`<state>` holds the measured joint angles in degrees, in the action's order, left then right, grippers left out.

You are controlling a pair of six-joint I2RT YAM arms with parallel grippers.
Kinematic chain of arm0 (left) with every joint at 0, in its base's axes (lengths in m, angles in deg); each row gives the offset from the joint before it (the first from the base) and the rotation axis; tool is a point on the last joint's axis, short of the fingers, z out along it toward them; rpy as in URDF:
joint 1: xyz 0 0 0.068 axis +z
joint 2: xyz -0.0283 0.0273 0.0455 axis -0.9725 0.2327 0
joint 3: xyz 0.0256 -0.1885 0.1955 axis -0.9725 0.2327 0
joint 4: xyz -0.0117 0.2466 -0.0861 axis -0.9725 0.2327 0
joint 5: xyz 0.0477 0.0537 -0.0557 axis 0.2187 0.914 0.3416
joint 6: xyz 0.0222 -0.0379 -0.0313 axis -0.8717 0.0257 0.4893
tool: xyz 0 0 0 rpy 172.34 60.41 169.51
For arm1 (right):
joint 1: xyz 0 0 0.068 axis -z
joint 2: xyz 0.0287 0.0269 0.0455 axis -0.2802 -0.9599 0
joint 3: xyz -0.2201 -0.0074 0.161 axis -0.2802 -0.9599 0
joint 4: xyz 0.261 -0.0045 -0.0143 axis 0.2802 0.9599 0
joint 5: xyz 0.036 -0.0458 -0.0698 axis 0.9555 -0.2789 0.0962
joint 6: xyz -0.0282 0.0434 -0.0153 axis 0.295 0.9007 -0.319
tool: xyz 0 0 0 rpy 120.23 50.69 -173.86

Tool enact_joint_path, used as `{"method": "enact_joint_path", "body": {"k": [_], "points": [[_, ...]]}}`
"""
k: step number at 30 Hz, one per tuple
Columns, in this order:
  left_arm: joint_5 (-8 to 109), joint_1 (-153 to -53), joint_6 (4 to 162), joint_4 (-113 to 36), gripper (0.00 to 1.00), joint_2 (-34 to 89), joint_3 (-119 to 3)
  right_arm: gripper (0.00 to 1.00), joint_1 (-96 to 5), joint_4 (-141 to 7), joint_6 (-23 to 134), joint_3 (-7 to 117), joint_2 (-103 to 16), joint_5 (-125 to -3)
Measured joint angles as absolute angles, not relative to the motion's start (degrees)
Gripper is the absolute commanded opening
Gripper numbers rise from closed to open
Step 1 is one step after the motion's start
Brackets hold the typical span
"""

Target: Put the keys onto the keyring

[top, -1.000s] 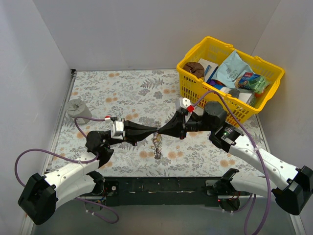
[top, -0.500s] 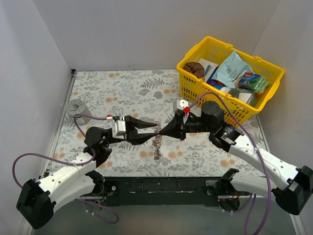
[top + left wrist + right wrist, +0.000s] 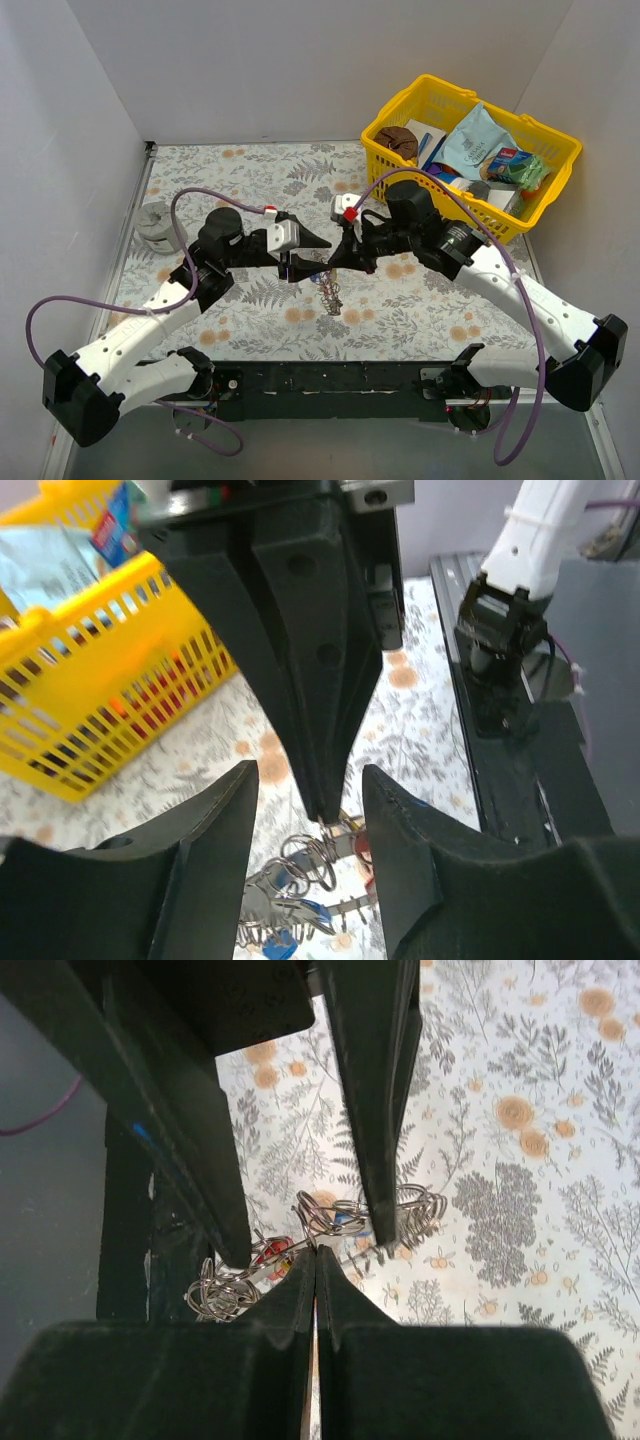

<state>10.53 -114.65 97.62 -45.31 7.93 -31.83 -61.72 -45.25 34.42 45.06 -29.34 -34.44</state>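
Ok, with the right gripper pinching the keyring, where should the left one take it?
Likely on the bare wire loops of the keyring just beyond the shut right gripper, approached from the opposite side with the open left gripper straddling them; the keys cluster further along, tangled.

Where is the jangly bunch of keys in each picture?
Top external: the key bunch is mid-table, just near side of the right tool.
Left wrist: bottom centre, under the right tool's tip.
Right wrist: centre, pinched at that tool's shut tips.
Shared landmark: the flowery table cover under the keys in every view.
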Motion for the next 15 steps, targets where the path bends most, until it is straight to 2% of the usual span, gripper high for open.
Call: {"method": "enact_joint_path", "body": {"k": [7,11,13,15], "points": [[8.8,-114.6,93.9,-33.1,0.38,13.5,-35.6,0.01,-61.7,-35.0,29.9,48.8,-33.8,-39.8],[8.4,-114.7,92.9,-29.7,0.33,14.9,-37.5,0.01,-61.7,-33.2,29.2,48.8,-33.8,-41.9],[8.5,-114.8,92.5,-28.8,0.28,15.1,-37.7,0.01,-61.7,-33.0,29.0,48.8,-33.8,-42.8],[8.5,-115.0,92.1,-28.0,0.27,15.7,-38.2,0.01,-61.7,-32.9,29.0,48.8,-33.8,-43.3]]}}
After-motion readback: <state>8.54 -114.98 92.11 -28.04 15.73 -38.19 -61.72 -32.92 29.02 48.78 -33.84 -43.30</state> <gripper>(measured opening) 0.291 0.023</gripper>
